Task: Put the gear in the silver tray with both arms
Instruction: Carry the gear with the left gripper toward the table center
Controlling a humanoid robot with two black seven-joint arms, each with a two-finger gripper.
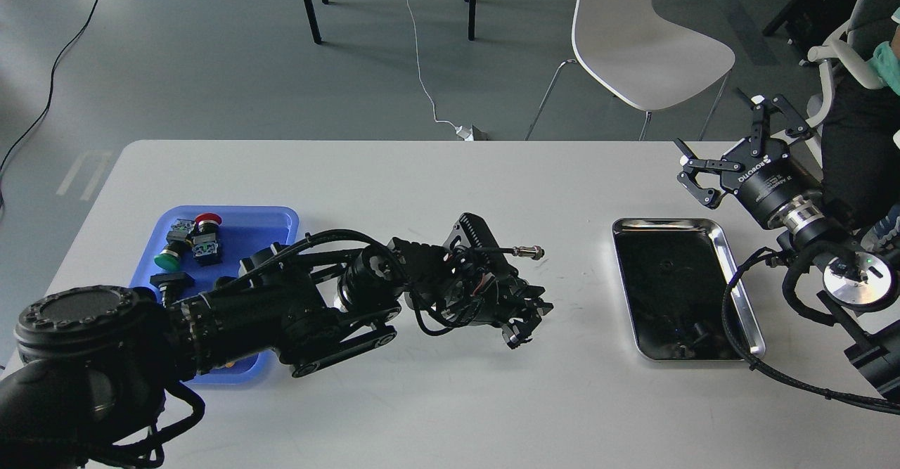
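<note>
bare tabletop (576,174) between left tool (527,318) and silver tray (731,272), cable (731,328) crossing tray's right rim

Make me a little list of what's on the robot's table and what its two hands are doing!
table: white table
silver tray: silver tray on the right side, looks empty, floor dark and mirror-like
blue tray: blue tray on the left side, holds push buttons, red and green
left gripper: left gripper low over the middle of the table, fingers too dark to read
right gripper: right gripper raised beyond the silver tray, fingers spread, holding nothing
</note>
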